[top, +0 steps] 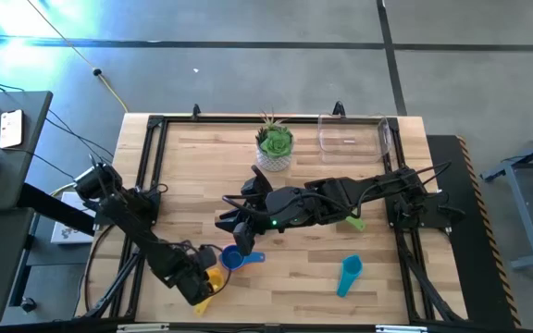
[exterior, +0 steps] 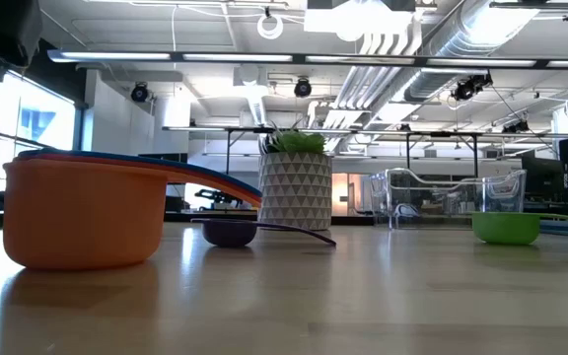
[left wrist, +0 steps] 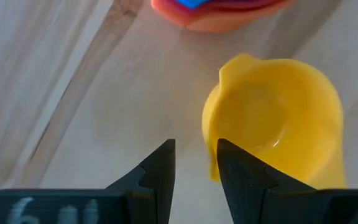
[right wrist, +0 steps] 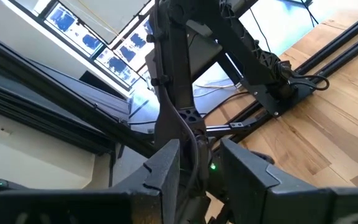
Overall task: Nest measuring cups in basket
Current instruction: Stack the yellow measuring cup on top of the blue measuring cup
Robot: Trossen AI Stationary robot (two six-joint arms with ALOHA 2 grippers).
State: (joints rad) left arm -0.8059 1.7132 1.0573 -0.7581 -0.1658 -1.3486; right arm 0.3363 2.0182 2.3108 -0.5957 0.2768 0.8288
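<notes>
My left gripper [top: 199, 285] hovers at the table's near left, slightly open. In its wrist view its fingertips [left wrist: 194, 168] stand over the near wall of the yellow cup [left wrist: 272, 118], which sits upright on the table [top: 214, 277]. Just beyond is a stack: an orange cup [exterior: 82, 222] with a blue cup [top: 234, 259] inside and a red-pink rim [left wrist: 229, 5] between them. My right gripper [top: 231, 225] hangs above mid-table, open and empty [right wrist: 199, 165]. The purple cup [exterior: 230, 233], green cup [top: 354, 222] and teal cup [top: 348, 275] lie loose. The clear basket [top: 353, 133] stands at the far edge. My left gripper comes down from above at the yellow cup's wall [left wrist: 211, 163], which shows in the narrow gap between the fingers. One finger [left wrist: 241, 180] lies over the cup's hollow. I cannot tell whether either finger touches the cup, which rests on the table.
A white patterned pot with a green plant [top: 274, 148] stands at the far middle, left of the basket. The right arm [top: 340, 199] stretches across mid-table from the right. A black frame [top: 146, 166] borders the tabletop.
</notes>
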